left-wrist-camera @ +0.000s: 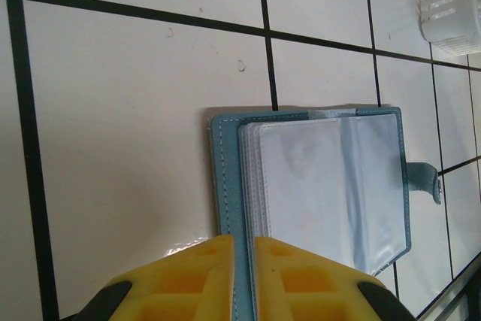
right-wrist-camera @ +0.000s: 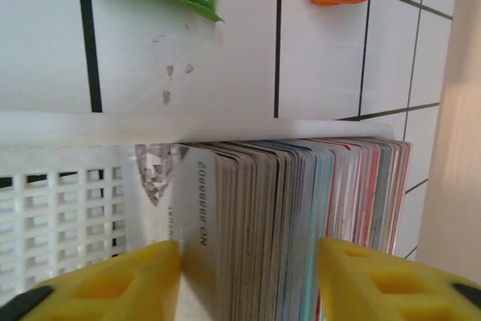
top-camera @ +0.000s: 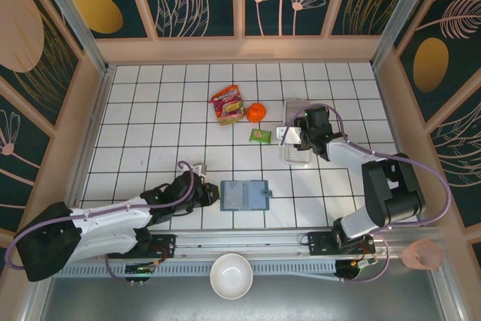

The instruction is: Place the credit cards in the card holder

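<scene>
Left fingers (left-wrist-camera: 214, 264): narrow, over the 9 o'clock cover edge of the card holder (left-wrist-camera: 323, 178), gripping nothing; the holder lies open by itself.
Right fingers (right-wrist-camera: 139, 280): wide, straddling the credit cards (right-wrist-camera: 285, 208), which stand on edge in the white tray (right-wrist-camera: 60, 208); they grip none.
Step in hand: you appear to be picking a card. Close onto one outer card, not the pack, and lift straight up clear of the tray wall.
Holder's place: on the worktop (top-camera: 150, 110), at 7 o'clock from the tray.
Holder's axis: long axis runs 9 to 3 in the top view; the clasp tab (top-camera: 268, 195) points to 3 o'clock and the clear sleeves (left-wrist-camera: 331, 186) face up.
</scene>
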`<state>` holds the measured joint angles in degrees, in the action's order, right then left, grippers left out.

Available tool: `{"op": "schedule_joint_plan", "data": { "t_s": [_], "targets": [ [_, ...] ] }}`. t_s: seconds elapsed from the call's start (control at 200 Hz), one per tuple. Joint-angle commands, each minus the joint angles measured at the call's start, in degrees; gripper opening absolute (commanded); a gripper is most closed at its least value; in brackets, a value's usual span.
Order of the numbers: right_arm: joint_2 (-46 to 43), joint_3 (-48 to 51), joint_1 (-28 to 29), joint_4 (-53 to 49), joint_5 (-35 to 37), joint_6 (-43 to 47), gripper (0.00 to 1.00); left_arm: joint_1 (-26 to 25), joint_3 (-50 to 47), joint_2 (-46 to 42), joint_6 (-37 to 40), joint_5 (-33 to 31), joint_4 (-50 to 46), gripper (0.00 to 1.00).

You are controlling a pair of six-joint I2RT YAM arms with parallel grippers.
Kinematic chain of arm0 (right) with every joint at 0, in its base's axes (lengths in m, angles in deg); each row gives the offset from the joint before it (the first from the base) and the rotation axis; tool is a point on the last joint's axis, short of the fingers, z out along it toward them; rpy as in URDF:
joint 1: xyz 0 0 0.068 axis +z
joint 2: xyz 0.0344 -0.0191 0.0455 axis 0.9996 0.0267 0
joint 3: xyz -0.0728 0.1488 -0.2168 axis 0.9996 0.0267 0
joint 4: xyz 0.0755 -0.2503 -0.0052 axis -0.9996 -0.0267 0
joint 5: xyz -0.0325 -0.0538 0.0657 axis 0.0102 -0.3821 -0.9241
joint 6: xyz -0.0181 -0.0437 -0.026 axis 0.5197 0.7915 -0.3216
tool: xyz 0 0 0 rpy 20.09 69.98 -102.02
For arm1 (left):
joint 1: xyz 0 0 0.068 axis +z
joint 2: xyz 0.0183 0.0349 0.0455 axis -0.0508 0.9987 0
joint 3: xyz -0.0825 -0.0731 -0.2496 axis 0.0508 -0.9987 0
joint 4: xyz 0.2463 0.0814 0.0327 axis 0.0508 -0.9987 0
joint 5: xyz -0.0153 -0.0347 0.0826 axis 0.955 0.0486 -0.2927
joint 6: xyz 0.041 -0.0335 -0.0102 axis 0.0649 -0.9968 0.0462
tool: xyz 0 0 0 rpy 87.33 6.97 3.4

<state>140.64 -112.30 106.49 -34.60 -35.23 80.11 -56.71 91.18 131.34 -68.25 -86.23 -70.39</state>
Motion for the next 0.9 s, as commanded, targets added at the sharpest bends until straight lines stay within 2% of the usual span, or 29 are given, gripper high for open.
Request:
{"op": "schedule_joint_plan", "data": {
  "t_s": [0.0,0.035,0.105,0.35,0.48,0.671,0.896],
  "targets": [
    [-2.34,-2.69,0.26,-1.32,0.92,2.3,0.43,-0.37,-0.75,0.61,-0.58,0.75,1.73,0.14],
    [-2.61,-2.95,0.26,-2.03,0.84,1.97,0.43,-0.36,-0.73,0.69,-0.52,0.77,1.73,0.14],
    [-3.03,-3.13,0.2,-3.06,0.83,2.12,0.35,-0.39,-0.77,0.66,-0.53,0.77,1.82,0.13],
    [-3.45,-2.98,-0.01,-4.83,1.1,2.22,0.26,-0.35,-0.81,0.79,-0.34,1.01,2.08,0.12],
    [-3.13,-3.25,-0.06,-5.26,1.18,2.07,0.25,-0.34,-0.99,0.79,-0.52,1.05,2.34,0.11],
    [-2.67,-4.07,-0.01,-6.66,1.61,1.98,0.16,-0.41,-1.17,0.62,-0.68,1.11,2.39,0.11],
    [-2.61,-3.98,-0.01,-7.21,1.62,1.88,0.15,-0.37,-1.35,0.92,-0.67,1.16,2.77,0.11]
  ]
}}
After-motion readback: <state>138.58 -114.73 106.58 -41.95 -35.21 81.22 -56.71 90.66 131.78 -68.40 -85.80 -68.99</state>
